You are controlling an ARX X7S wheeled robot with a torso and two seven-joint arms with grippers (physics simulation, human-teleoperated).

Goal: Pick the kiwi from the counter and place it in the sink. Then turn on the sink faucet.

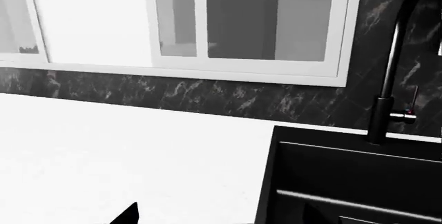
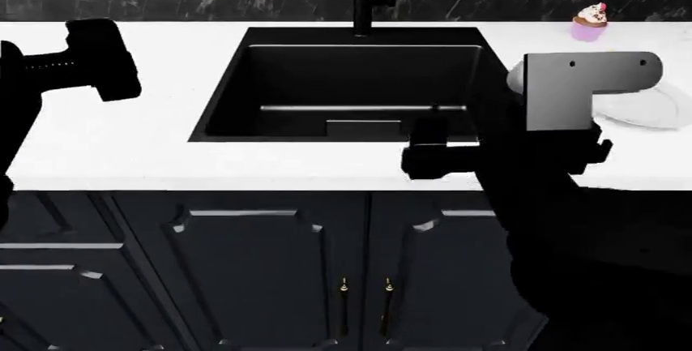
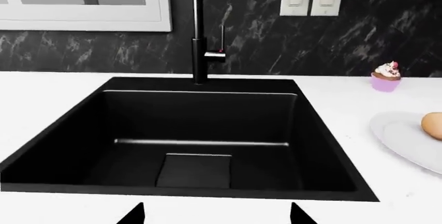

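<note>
The right gripper [image 3: 217, 214] has its fingers apart, near the front edge of the black sink [image 3: 83, 146]. The kiwi [image 3: 433, 125] sits on a white plate [image 3: 407, 141], off to the gripper's right. The faucet [image 3: 199, 43] stands beyond the sink. No writing shows. The left gripper [image 1: 128, 216] is over the counter [image 1: 138, 151]; whether it is apart or together cannot be told.

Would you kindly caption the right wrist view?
Empty sink below the faucet; kiwi on a plate, cupcake behind.

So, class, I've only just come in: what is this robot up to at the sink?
Nothing is held yet. The kiwi sits on a white plate on the counter, right of the empty black sink. The right gripper hovers at the sink's front edge, jaws open and empty. The left gripper hangs over the counter on the left. The faucet is untouched, and a cupcake stands by the back wall.
</note>
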